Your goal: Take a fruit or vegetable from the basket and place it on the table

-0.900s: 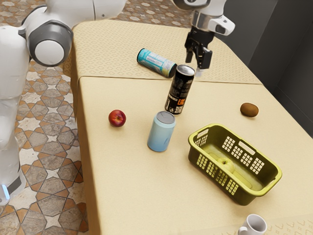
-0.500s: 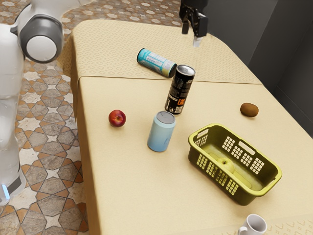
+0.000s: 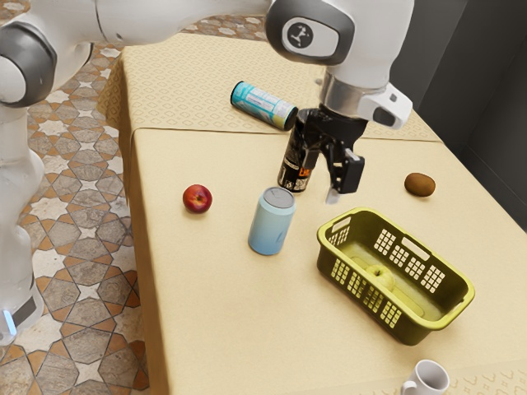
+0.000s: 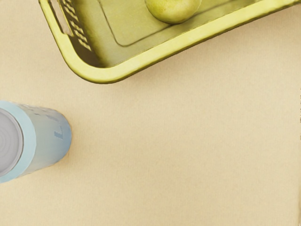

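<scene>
In the exterior view the black gripper [image 3: 322, 180] is above the table between the black can and the green basket [image 3: 396, 318]. Its two fingers stand apart with nothing seen held between them. A yellow-green apple [image 3: 380, 274] lies inside the basket, lower than the gripper and toward the exterior view's right. The wrist view looks down on the basket [image 4: 108, 76] near one corner, with part of the green apple [image 4: 174, 8] on its floor.
A light blue can [image 3: 272, 222], also in the wrist view [image 4: 49, 137], stands beside the basket. Behind the gripper is an upright black can [image 3: 294, 170]. Around them are a red apple [image 3: 198, 198], a lying turquoise can [image 3: 262, 104], a brown kiwi [image 3: 420, 184] and a white mug [image 3: 429, 379].
After rising toward the exterior view's top, my gripper has come back down and nearer to the basket, now partly covering the black can. The table objects have stayed put.
</scene>
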`<state>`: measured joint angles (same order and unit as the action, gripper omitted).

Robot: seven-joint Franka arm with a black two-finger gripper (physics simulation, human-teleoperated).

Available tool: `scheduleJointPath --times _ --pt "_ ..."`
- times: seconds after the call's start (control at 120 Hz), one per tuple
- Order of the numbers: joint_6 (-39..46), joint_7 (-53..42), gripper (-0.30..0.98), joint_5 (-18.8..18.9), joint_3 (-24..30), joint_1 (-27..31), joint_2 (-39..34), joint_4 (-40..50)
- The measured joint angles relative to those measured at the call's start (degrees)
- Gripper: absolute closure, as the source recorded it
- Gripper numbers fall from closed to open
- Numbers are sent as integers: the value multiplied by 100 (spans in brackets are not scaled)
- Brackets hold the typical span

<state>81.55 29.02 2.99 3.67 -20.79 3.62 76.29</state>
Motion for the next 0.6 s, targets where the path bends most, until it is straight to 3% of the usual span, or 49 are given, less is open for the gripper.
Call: scheduleJointPath --times 0.158,0.333,0.6 --pt "230 921 0 -114 41 438 1286 -1391" --pt "505 1683 0 -583 -363 495 1899 -1607" --pt "884 2447 0 -767 -380 289 2789 -2362"
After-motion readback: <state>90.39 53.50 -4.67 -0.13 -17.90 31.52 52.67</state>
